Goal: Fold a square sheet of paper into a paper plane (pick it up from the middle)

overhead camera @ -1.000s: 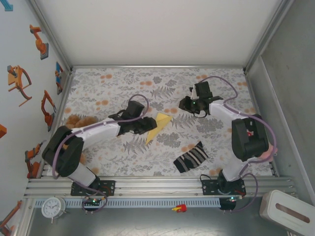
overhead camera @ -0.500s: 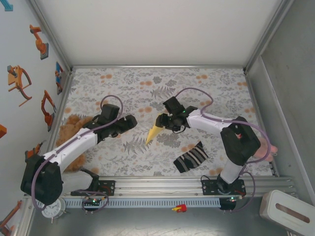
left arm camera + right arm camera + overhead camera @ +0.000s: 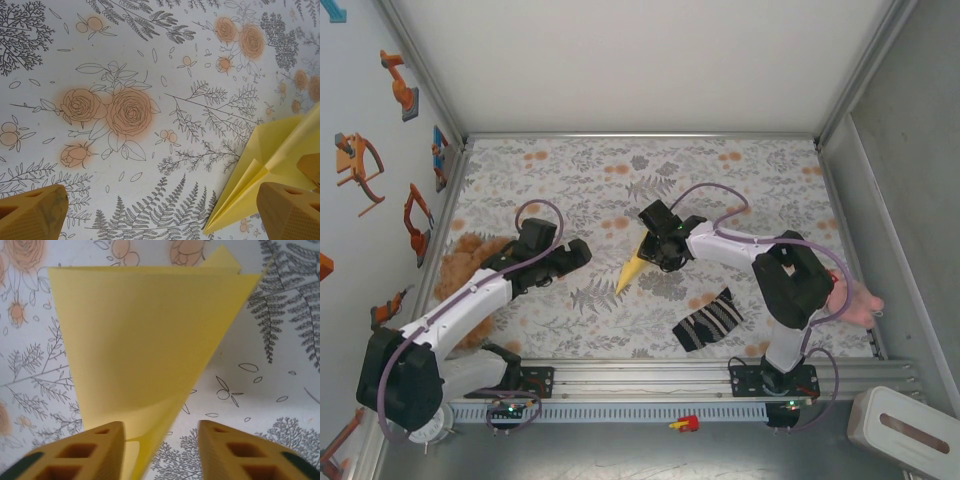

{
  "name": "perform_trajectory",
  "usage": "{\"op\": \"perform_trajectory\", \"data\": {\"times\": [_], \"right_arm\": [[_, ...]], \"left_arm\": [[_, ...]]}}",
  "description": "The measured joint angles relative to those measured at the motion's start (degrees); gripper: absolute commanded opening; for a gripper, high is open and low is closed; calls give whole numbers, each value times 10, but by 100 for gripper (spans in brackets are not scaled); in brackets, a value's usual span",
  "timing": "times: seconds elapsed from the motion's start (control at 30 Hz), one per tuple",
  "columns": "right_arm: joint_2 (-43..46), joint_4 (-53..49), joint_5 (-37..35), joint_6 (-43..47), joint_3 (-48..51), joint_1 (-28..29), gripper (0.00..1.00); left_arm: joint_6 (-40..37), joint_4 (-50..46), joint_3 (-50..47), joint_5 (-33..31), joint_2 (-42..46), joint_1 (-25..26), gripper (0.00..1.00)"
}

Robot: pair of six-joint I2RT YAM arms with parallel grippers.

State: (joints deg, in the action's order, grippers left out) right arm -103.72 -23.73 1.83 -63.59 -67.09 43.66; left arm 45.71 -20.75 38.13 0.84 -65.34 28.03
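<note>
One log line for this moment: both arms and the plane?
left fingers: open, beside paper plane | right fingers: apart, astride its folded edge | paper plane: sharp point toward near edge

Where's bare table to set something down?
Free: back strip of table along the rear wall; near patch between left arm and striped sock. Crowded: centre around the paper plane; left edge by the brown plush.

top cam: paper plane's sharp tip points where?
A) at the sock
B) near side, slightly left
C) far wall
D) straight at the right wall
B: the paper plane narrows to its tip on the near side, a little to the left, with its wide end farther back by the right tool.
</note>
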Motion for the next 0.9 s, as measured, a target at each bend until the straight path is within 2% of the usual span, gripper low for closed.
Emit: {"op": "perform_trajectory", "data": {"times": [0.17,0.33,0.47,0.63,0.9], "right_arm": [[0,0,0,-16,0,0,7],[0,0,-4,-9,-4,0,0],[0,-5,3,48,-39,0,0],[0,0,56,164,-124,0,0],[-21,72,179,253,-111,-16,0]], "left_arm": [[0,-1,0,0,-8,-1,98],[0,2,0,4,-13,-17,98],[0,15,-7,20,-28,-50,98],[5,33,-27,46,-39,-89,98],[27,52,-55,51,-24,-111,99]]}}
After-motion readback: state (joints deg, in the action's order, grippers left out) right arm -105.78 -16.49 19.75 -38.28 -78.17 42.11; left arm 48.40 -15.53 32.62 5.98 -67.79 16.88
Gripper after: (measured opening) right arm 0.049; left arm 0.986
